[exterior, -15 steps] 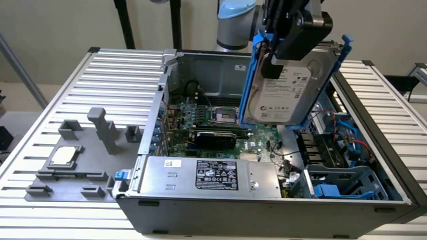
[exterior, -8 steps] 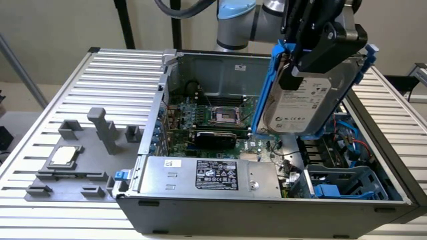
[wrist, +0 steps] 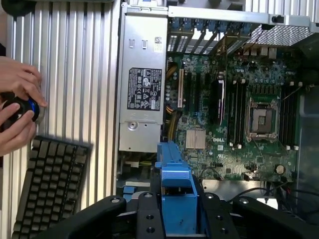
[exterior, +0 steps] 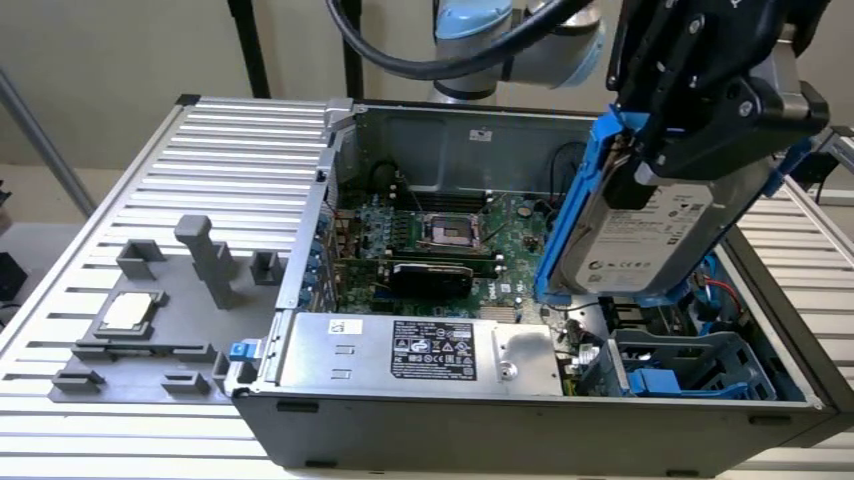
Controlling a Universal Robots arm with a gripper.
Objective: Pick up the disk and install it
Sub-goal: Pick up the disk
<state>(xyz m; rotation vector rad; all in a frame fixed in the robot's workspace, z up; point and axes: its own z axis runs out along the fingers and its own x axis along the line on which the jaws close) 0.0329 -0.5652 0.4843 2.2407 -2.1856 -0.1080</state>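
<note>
The disk (exterior: 638, 232), a silver-grey hard drive with a white label and blue carrier rails, hangs tilted above the open computer case (exterior: 441, 415), over its right side in the exterior view. My black gripper (exterior: 694, 130) is shut on the disk's upper end. In the wrist view the disk's blue rail (wrist: 175, 191) runs out from between my gripper's black fingers (wrist: 149, 214), with the motherboard (wrist: 234, 114) far below. Under the disk, a blue drive bay (exterior: 694, 365) sits in the case's near right corner.
A large silver box with a black label (exterior: 420, 350) lies along the case's near side. A grey fixture holds a small square chip (exterior: 127, 312) on the slatted table at the exterior view's left. A person's hands (wrist: 17, 107) hold a round controller beside a keyboard (wrist: 50, 189).
</note>
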